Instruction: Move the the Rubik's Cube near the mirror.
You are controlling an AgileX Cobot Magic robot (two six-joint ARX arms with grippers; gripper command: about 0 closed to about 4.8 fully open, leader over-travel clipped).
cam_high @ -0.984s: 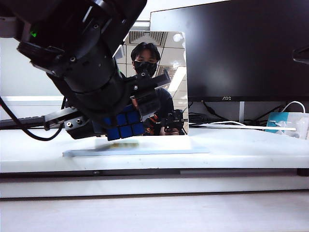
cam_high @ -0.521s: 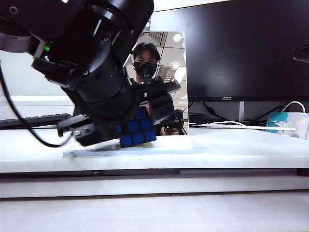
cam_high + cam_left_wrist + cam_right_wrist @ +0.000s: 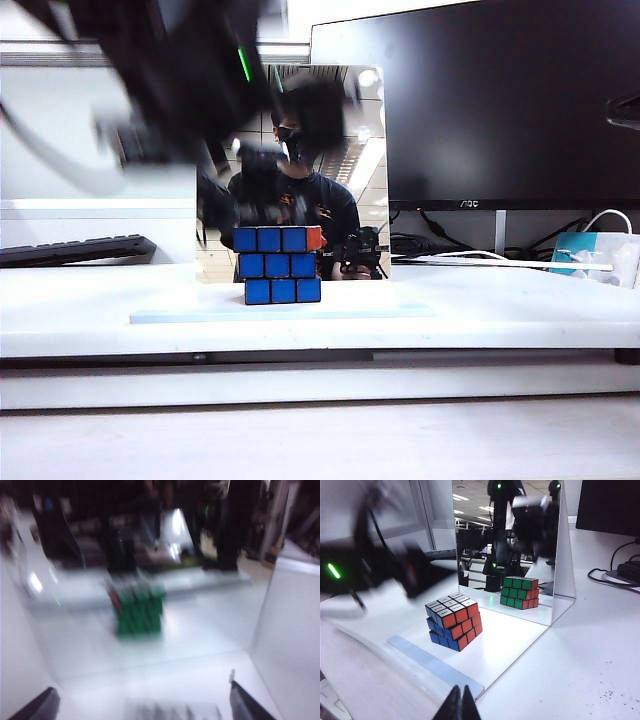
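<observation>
The Rubik's Cube [image 3: 278,265] stands upright on the mirror's pale base [image 3: 180,314], blue face to the exterior camera, directly in front of the mirror [image 3: 350,150]. The right wrist view shows the cube [image 3: 454,621] with its white top and orange-red side, its green reflection in the mirror [image 3: 530,540] behind. My left gripper [image 3: 280,135] hangs blurred above the cube, apart from it. In its own view the left gripper [image 3: 145,707] is open, fingers spread wide around a faint gridded cube top. My right gripper [image 3: 458,700] is shut and empty, raised in front of the base.
A black monitor [image 3: 500,100] stands behind and to the right of the mirror. A keyboard [image 3: 70,250] lies at the back left. Cables and a blue-white box [image 3: 590,255] sit at the back right.
The left gripper opened and let go of the cube, then rose up. The cube, tilted in the grip before, now stands level on the mirror's base.
</observation>
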